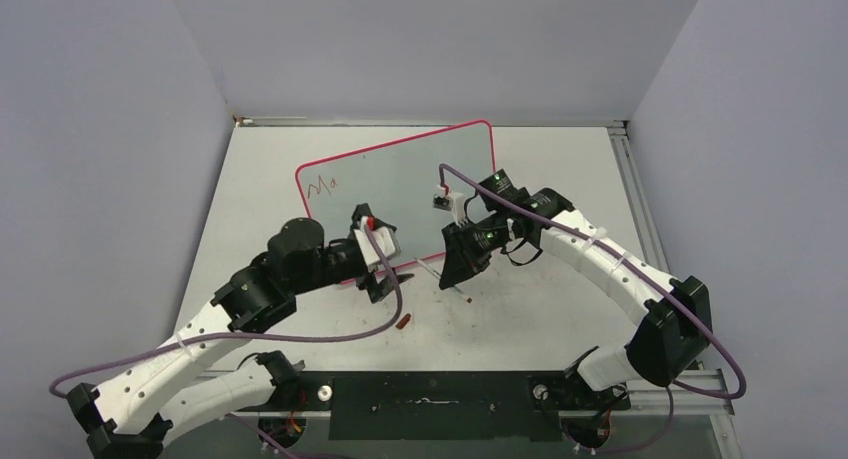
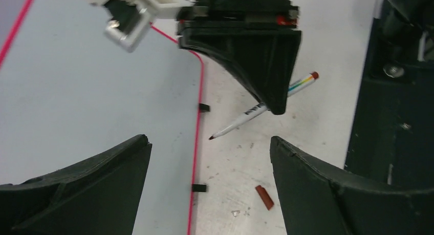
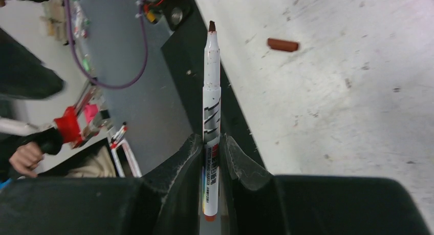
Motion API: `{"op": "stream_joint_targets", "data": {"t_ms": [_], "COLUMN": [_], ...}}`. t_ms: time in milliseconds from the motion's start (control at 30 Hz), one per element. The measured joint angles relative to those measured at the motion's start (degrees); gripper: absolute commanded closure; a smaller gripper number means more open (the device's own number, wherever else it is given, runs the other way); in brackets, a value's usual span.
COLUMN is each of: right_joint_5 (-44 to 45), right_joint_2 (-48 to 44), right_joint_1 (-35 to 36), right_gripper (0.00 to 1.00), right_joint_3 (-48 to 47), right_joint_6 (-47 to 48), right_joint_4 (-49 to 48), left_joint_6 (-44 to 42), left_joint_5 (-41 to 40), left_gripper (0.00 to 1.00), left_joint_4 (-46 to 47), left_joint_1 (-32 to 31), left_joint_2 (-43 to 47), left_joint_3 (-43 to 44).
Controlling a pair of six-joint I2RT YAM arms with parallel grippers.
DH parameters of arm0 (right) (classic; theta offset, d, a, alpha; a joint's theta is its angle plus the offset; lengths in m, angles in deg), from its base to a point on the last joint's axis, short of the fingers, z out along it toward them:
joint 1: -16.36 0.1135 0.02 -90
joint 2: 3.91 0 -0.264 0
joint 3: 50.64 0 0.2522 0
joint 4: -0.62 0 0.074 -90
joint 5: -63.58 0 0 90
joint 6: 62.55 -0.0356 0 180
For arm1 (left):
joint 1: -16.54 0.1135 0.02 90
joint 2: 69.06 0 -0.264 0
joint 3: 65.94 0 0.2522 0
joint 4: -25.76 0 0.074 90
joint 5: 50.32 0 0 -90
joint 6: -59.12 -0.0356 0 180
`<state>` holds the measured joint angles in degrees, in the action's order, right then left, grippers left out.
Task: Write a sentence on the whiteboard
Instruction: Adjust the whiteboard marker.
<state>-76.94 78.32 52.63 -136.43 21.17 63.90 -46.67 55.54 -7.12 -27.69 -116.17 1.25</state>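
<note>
Two claws: the left claw (image 2: 210, 143) and the right claw (image 3: 211, 140). One whiteboard (image 1: 420, 169), lying beyond both claws, with two black feet (image 2: 204, 107) showing along its rim just ahead of the left claw. One marker (image 3: 211, 91), gripped in the right claw. One red-brown cap (image 2: 264, 197) on the one counter (image 2: 327, 112), close under the left claw. One short scrap of the sentence (image 1: 323, 186), beyond the left claw; its letters are two, "Ma".

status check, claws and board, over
Left claw open, empty, by whiteboard edge. Right claw shut on uncapped marker, tip off board. Sentence barely begun, few letters only. Cap loose on table, nothing blocking.
</note>
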Motion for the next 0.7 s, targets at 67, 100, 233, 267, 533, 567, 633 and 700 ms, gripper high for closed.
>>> {"op": "stream_joint_targets", "data": {"t_ms": [67,100,233,267,533,567,633,700], "right_joint_5": [-3.10,-4.22,-6.73,-7.08,-8.02,-8.00,-7.93,-7.89], "right_joint_2": [-0.24,-0.26,-0.28,-0.28,0.07,0.07,0.07,0.07], "right_joint_1": [0.79,1.18,4.68,5.73,8.94,8.96,9.16,9.31], "right_gripper": [0.95,0.95,0.95,0.95,0.95,0.95,0.95,0.95], "right_joint_3": [1.09,1.38,1.55,1.55,0.76,0.63,0.31,0.07], "right_joint_6": [-0.20,-0.24,-0.24,-0.17,1.05,1.14,1.27,1.36], "right_joint_4": [0.92,1.16,1.99,2.23,5.16,5.38,5.70,5.88], "left_joint_6": [-1.75,-2.36,-5.14,-5.77,-8.83,-8.85,-8.85,-8.83], "left_joint_5": [-1.97,-2.49,-6.84,-8.00,-13.27,-13.38,-13.66,-13.73], "left_gripper": [0.17,0.17,0.21,0.26,0.45,0.46,0.50,0.56], "left_joint_4": [-1.36,-1.79,-3.43,-3.67,-6.80,-7.19,-7.69,-7.93], "left_joint_1": [-6.38,-8.17,-16.72,-18.38,-25.18,-25.44,-25.97,-26.47], "left_joint_2": [-0.57,-0.85,-3.37,-3.96,-6.23,-6.23,-6.23,-6.36], "left_joint_3": [-1.01,-1.31,-1.97,-2.16,-3.21,-3.23,-3.23,-3.23]}}
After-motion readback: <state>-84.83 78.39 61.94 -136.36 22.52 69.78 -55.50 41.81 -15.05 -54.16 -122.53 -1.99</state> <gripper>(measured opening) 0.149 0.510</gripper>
